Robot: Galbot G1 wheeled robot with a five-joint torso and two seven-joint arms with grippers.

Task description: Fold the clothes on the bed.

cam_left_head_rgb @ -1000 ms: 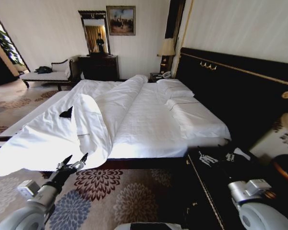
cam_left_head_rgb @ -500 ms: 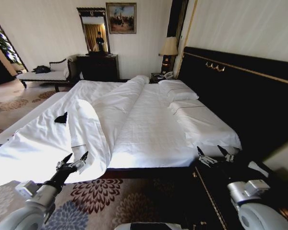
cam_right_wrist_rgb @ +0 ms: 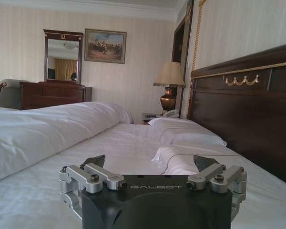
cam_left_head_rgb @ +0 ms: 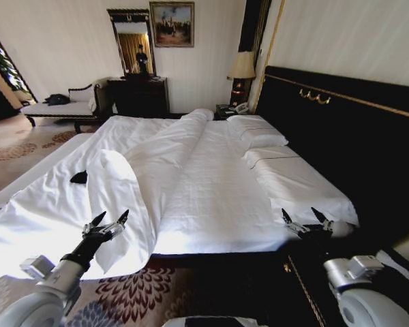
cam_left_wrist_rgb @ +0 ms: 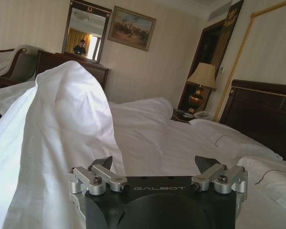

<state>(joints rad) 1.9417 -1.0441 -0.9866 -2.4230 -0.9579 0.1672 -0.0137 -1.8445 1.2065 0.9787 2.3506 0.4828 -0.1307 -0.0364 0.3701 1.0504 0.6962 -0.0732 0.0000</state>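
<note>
A small patch of the black clothes [cam_left_head_rgb: 78, 178] pokes out from a fold of the white duvet [cam_left_head_rgb: 157, 153] on the left side of the bed [cam_left_head_rgb: 218, 197]; most of the garment is hidden. My left gripper [cam_left_head_rgb: 110, 222] hovers open at the near edge of the duvet, right of and nearer than the clothes. The left wrist view has its open fingers [cam_left_wrist_rgb: 155, 164] facing a raised hump of duvet [cam_left_wrist_rgb: 62, 114]. My right gripper [cam_left_head_rgb: 303, 219] is open over the bed's near right corner, and in the right wrist view [cam_right_wrist_rgb: 150, 164] it looks along the sheet toward the pillows [cam_right_wrist_rgb: 186, 136].
A tall dark headboard [cam_left_head_rgb: 341, 129] runs along the right. A lamp [cam_left_head_rgb: 242, 68] stands on a far bedside table. A dresser with mirror [cam_left_head_rgb: 140, 92] and a white-cushioned chaise [cam_left_head_rgb: 61, 107] line the back wall. Floral carpet [cam_left_head_rgb: 143, 293] lies before the bed.
The whole head view has shifted: the camera has moved closer to the bed. Both grippers now sit over the bed's near edge, and both stay open.
</note>
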